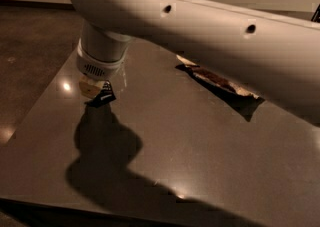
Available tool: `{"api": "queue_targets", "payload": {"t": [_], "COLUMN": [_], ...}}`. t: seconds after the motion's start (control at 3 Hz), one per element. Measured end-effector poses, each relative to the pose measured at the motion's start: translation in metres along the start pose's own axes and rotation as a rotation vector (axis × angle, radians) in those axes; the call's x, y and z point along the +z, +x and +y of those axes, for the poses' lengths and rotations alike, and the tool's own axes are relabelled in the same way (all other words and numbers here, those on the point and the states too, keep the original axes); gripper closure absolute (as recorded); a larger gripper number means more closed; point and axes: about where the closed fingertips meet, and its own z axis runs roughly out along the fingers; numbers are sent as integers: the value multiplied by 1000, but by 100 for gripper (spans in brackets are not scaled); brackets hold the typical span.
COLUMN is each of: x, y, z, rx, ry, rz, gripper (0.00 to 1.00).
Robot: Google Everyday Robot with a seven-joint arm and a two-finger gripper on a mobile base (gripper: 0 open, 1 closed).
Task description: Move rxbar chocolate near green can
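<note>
Down over the left part of the dark, glossy table [210, 151], the gripper [94, 90] is hanging from the thick white arm [200, 26], with the wrist pointing down at a tilt. The rxbar chocolate [103, 98] is showing as a small black wedge with a streak of white lettering. It is sitting right at the gripper's tip, though whether it is touching or off the tabletop cannot be told. The gripper is holding the bar, but how far the gripper is open cannot be told. A cream-and-brown chip bag [220, 82] is lying flat well to the right, its upper end passing behind the arm. The arm is blocking most of the table's far side and casting a broad shadow [105, 143] toward the near edge.
</note>
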Motion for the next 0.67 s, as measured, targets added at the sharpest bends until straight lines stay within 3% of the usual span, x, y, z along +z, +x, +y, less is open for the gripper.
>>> {"api": "queue_targets", "payload": {"t": [0.33, 0.67], "x": [5, 15], "y": [-12, -10], "z": [-34, -65], "rx": [4, 10], "ry": [38, 65], "rz": [3, 9], "gripper": [100, 82]}}
